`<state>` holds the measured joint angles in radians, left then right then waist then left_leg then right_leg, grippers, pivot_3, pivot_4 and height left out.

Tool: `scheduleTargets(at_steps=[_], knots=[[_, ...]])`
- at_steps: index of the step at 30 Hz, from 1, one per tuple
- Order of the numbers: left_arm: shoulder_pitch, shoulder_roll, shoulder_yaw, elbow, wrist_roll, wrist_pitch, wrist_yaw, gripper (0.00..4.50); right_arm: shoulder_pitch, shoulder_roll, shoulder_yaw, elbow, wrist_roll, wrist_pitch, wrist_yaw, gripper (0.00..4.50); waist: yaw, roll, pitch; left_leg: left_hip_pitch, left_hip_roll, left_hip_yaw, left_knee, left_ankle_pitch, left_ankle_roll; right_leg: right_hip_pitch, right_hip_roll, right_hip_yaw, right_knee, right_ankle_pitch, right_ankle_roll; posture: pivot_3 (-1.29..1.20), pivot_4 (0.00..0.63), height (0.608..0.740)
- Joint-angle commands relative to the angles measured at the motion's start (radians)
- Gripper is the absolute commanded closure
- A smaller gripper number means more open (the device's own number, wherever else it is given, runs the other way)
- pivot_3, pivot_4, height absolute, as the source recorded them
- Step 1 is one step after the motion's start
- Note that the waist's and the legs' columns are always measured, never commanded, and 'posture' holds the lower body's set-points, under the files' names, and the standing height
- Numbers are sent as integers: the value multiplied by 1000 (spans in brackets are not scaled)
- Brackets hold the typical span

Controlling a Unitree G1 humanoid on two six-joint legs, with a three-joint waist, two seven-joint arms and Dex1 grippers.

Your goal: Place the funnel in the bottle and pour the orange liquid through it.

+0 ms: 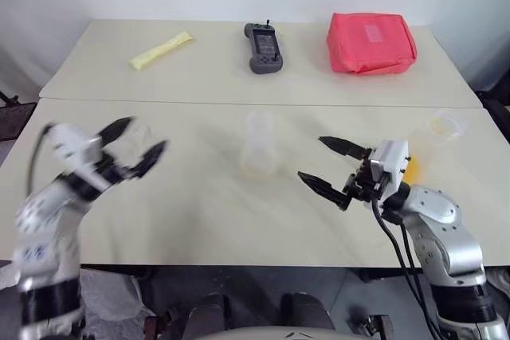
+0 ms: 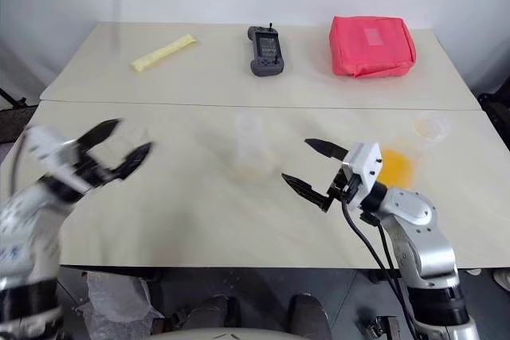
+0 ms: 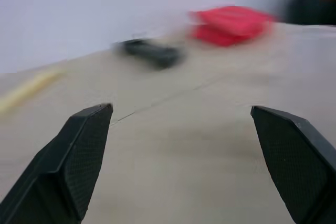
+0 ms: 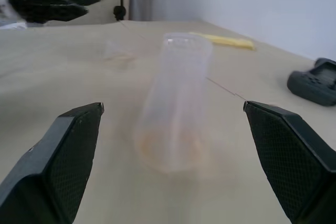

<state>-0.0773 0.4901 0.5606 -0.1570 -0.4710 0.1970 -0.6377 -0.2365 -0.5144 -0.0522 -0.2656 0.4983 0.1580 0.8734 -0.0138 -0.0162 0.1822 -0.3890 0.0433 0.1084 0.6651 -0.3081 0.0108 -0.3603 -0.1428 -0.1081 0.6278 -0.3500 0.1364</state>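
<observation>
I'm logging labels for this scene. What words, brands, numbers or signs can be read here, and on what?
No text can be read.
Red pouch: a pale patch on top, too small to read.
Dark handheld device: a screen and buttons, nothing legible.
Yellow packet: no print that can be made out.
Clear beaker: no markings visible.

far table [image 1: 215,69] we see across the top | yellow packet [image 1: 162,49] upper left, lying slantwise | dark handheld controller [image 1: 262,47] top centre | red pouch [image 1: 370,41] upper right | all well apart
</observation>
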Motion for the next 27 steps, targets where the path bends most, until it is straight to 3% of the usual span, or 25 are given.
scheduleTargets(at_steps=[1, 5, 10, 15, 19, 27], knots=[[171, -72, 166, -108, -22, -22, 134, 22, -48, 14, 12, 17, 17, -9, 31, 0, 2, 0, 0, 0, 0, 0, 0, 0, 0, 0, 0, 0, 0, 0, 0, 0, 150, 740], [346, -178, 221, -200, -59, -3, 218, 22, -91, 18, 16, 60, 16, -14, 62, 0, 18, -1, 0, 0, -3, -1, 1, -2, 3, 2, -4, -1, 0, 0, 0, 0, 150, 740], [402, -217, 148, -272, -73, 26, 243, 22, -125, 12, 10, 96, 12, -15, 83, 0, 33, -1, 0, 0, -6, -2, 2, -3, 5, 3, -6, 0, -2, 0, 0, 0, 150, 740], [251, -150, -3, -217, -31, 138, 291, 22, -118, -12, -2, 90, 13, -6, 97, 0, 34, -1, 0, 0, -6, -1, 1, -3, 5, 2, -5, -1, 0, 0, 0, 0, 150, 740], [-26, -87, -124, -47, 16, 230, 338, 22, -69, -64, -11, 26, 41, 29, 137, 0, 41, -1, 0, -1, -7, -1, 2, -3, 5, 2, -5, -2, 0, 0, 0, 0, 150, 740], [-317, -79, -236, 251, 110, 237, 387, 22, -32, -90, -8, -58, 64, 81, 147, 0, 13, -2, -1, 0, -10, 3, 0, -3, 4, 0, -6, -8, -1, 1, 2, 0, 150, 740]])
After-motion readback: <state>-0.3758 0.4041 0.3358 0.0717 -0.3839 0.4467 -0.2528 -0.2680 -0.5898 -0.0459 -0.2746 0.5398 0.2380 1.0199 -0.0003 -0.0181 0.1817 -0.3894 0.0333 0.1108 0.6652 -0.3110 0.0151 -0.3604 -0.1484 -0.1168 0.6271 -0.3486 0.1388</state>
